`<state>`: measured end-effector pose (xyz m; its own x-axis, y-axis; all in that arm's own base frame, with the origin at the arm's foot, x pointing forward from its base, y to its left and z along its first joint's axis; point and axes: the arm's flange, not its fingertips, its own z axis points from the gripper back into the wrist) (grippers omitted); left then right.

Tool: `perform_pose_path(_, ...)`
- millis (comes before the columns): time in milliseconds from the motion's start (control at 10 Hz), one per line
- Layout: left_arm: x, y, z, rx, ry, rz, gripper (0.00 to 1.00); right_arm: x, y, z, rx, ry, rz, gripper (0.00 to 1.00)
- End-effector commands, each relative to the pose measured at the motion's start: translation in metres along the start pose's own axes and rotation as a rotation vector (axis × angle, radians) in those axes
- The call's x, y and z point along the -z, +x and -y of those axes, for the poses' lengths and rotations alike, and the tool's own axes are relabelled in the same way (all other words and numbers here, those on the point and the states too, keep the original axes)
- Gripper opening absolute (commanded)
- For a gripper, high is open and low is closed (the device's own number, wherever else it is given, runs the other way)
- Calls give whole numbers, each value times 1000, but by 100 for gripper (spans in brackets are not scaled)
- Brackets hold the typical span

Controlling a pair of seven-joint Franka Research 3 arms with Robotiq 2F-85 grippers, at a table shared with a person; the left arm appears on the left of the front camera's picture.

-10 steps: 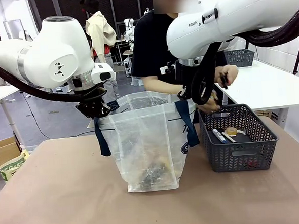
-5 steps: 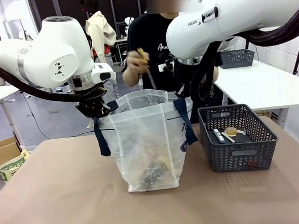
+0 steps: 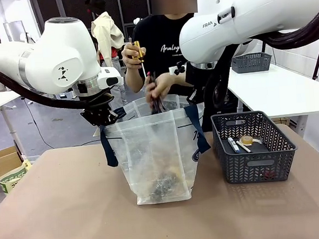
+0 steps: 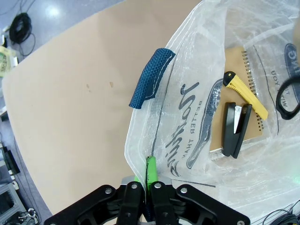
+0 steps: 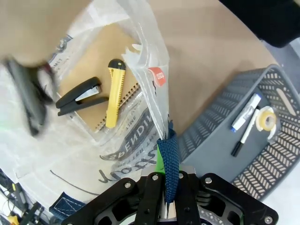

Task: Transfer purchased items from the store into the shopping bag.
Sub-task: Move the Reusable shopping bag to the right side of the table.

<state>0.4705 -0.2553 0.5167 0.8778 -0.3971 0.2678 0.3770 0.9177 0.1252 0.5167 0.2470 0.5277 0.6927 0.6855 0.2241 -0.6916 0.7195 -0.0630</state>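
End effectors [image 4: 149, 163] [image 5: 164, 165] still clamp shopping bag [image 3: 150, 152] — hand [image 3: 158, 88] now at rim.

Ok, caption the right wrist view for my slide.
Right gripper clamps the shopping bag by its navy handle; stapler, yellow cutter, notebook inside.

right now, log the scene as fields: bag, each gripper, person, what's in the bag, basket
bag: upright on table, mouth open
left gripper: shut on bag edge
right gripper: shut on bag at handle
person: one hand at bag mouth with dark item; other hand raised with yellow-handled tool
in bag: notebook, yellow cutter, black stapler
basket: grey, beside bag, holds marker and tape
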Motion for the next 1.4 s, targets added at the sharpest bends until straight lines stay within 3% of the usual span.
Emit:
perform_pose_path(0, -1, 0, -3, -4, 2, 1, 0, 0, -13, 3, -20, 10, 43, 0)
perform_pose_path(900, -1, 0, -3, -4, 2, 1, 0, -4, -17, 3, -20, -6, 89, 0)
perform_pose_path(1300, -1, 0, -3, -4, 2, 1, 0, -4, -6, 1, 1, -12, 52, 0)
